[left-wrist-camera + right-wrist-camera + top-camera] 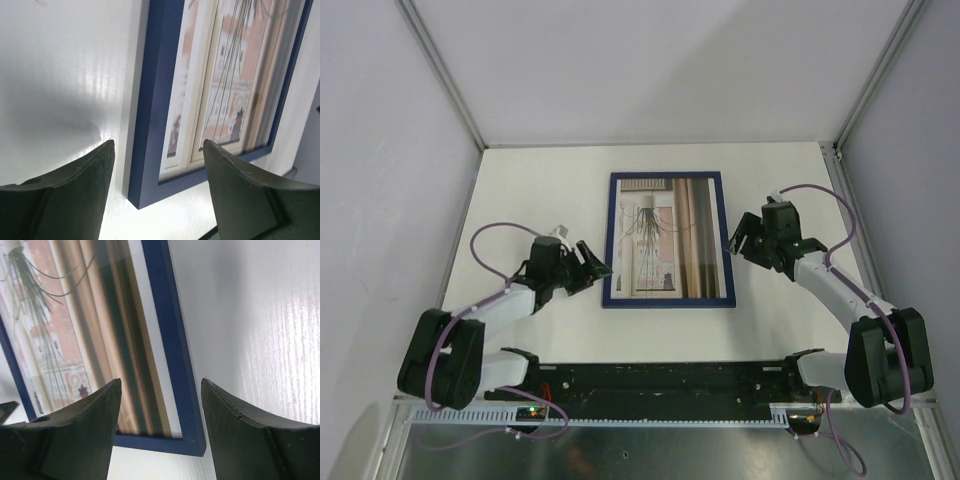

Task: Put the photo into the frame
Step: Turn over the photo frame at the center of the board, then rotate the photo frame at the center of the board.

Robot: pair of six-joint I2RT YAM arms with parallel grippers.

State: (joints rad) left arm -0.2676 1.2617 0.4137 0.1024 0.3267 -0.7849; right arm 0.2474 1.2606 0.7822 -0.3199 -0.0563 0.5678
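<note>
The navy-blue frame [667,303] lies flat, blue face up, in the middle of the white table. The photo [665,236] of a window with striped curtains and a spindly plant shows inside it. My left gripper [595,262] is open and empty just left of the frame's near left corner [142,190]; the photo [225,90] shows past it. My right gripper [740,240] is open and empty just right of the frame's right side. The right wrist view shows the frame's near right corner [192,442] and the photo [75,335] between my jaws.
White walls with metal corner posts [440,70] close the table at the back and sides. A black rail [660,380] with the arm bases runs along the near edge. Purple cables [485,245] loop off both arms.
</note>
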